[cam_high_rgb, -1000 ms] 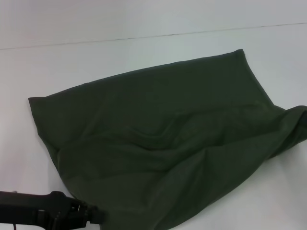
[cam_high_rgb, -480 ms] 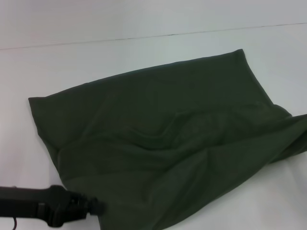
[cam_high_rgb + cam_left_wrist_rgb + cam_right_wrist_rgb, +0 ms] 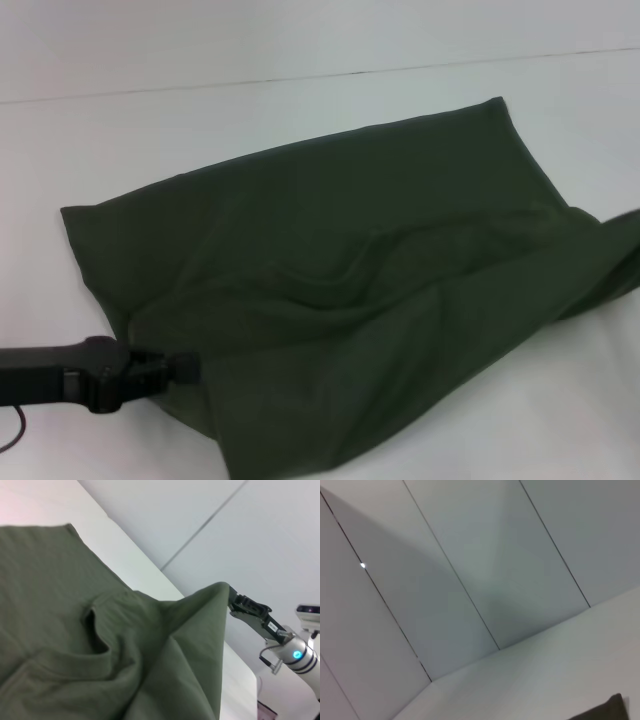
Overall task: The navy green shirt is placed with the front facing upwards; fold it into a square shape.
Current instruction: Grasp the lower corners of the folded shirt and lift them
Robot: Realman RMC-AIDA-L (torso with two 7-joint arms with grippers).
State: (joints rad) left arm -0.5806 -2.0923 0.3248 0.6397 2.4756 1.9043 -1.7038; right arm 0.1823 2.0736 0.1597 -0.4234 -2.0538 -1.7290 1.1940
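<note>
Head view: shirt (image 3: 350, 290) on white table (image 3: 200, 130)

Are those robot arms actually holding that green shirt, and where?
Yes. The left gripper pinches the navy green shirt at its near edge; the right gripper holds a lifted corner on the robot's right side.

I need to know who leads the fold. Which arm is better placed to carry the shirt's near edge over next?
Probably both together: the left gripper pinches the near-left edge of the navy green shirt, and the right gripper holds its raised corner.
</note>
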